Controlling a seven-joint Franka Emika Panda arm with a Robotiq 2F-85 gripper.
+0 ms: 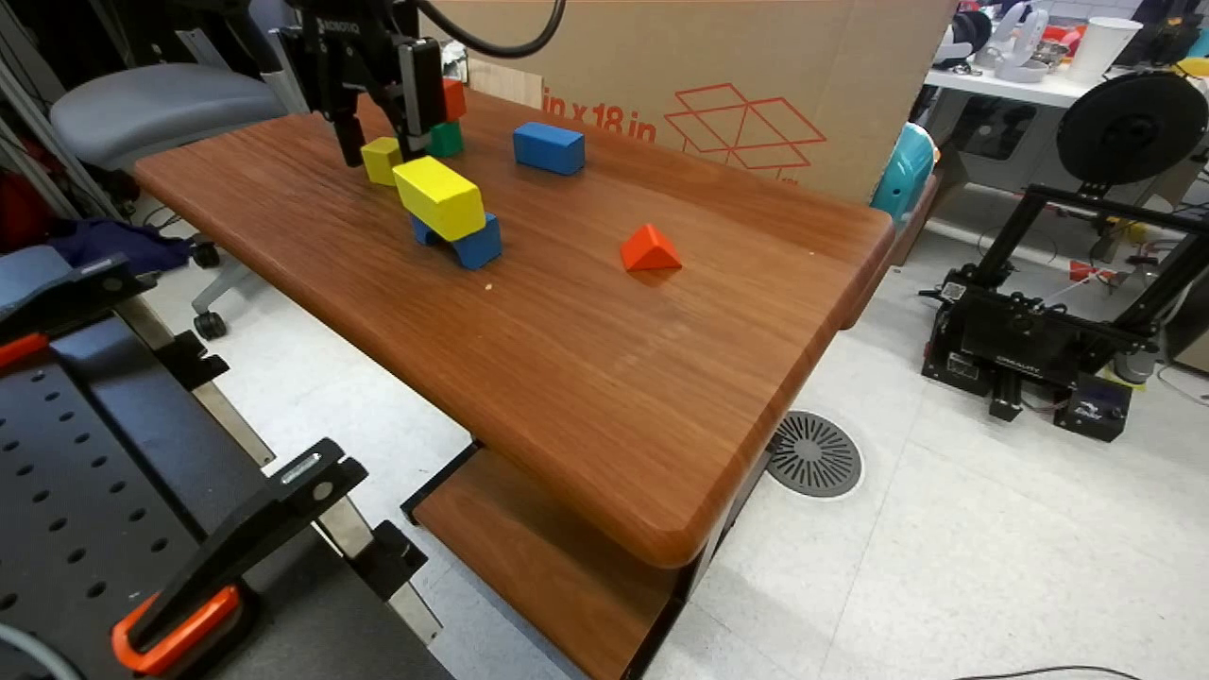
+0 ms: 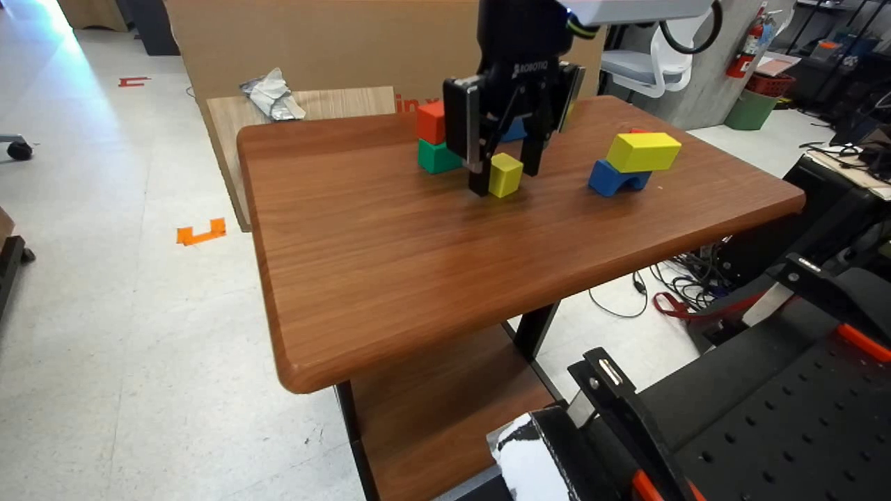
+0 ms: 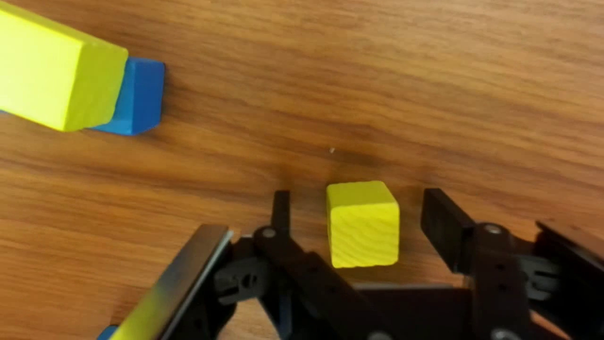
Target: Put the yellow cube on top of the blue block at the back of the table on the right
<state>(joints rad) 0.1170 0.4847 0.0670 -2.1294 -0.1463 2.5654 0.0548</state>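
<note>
The small yellow cube (image 3: 364, 231) sits on the brown table (image 1: 718, 378); it also shows in both exterior views (image 1: 381, 161) (image 2: 506, 175). My gripper (image 3: 358, 208) is open, with one finger on each side of the cube and a visible gap on both sides in the wrist view. In both exterior views the gripper (image 1: 383, 151) (image 2: 505, 175) is low over the table around the cube. The blue block (image 1: 550, 148) lies at the back of the table with a bare top. In an exterior view the blue block (image 2: 515, 130) is partly hidden behind the gripper.
A longer yellow block (image 1: 439, 198) rests on a darker blue arch (image 1: 480, 244) near the gripper. A red block (image 2: 431, 123) on a green block (image 2: 438, 158) stands close behind the gripper. An orange-red triangular block (image 1: 650, 248) lies farther along. A cardboard sheet (image 1: 586, 47) borders the back edge.
</note>
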